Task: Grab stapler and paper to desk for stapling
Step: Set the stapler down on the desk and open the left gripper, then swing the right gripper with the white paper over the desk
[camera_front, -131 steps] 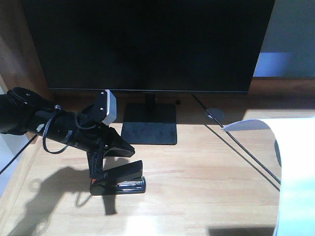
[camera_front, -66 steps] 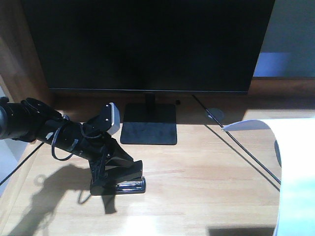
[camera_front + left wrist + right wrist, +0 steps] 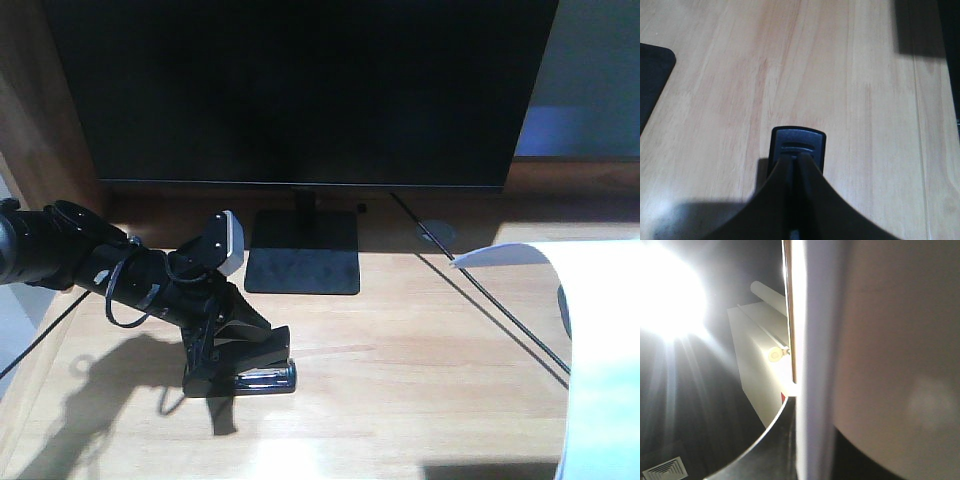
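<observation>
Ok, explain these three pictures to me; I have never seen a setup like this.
This is a robot with two arms. Each arm ends in a two-finger gripper with a small camera at the wrist. The front view looks over a wooden desk with a black monitor. In it, the left gripper is closed, with nothing between its fingers, on top of a black stapler that rests on the desk. The left wrist view looks down along that gripper's fingers at the same stapler. The white paper at the right edge appears to be lifted off the desk. The right wrist view shows it edge-on, very close to the lens, apparently pinched by the right gripper.
</observation>
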`<state>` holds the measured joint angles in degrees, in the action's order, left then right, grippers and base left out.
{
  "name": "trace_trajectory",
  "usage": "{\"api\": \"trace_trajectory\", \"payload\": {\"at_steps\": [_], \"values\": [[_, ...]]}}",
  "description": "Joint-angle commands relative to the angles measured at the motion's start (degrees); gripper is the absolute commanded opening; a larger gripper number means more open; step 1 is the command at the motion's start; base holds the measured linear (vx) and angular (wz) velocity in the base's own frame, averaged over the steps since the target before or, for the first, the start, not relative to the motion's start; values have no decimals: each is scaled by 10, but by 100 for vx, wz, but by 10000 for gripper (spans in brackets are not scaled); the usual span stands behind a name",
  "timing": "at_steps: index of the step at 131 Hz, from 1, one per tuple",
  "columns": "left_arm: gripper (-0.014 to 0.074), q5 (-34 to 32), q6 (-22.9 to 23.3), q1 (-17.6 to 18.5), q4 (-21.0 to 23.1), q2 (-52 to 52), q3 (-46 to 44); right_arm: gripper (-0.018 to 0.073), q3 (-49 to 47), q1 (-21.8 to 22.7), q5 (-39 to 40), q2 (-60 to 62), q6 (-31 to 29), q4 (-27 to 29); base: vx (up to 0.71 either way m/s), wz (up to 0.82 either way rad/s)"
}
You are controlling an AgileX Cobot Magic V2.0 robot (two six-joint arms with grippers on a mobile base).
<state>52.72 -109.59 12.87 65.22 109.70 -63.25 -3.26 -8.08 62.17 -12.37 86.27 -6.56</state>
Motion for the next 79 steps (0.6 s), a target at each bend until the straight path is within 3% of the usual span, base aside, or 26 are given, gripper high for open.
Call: {"api": "trace_trajectory", "payload": {"at_steps": [1,79], "values": [[-6,22,0,2,28,-26,-14,-6,-16,2,20,-7,0,-2,0,0],[-6,22,0,2,28,-26,-14,-6,-16,2,20,-7,0,-2,0,0]]}}
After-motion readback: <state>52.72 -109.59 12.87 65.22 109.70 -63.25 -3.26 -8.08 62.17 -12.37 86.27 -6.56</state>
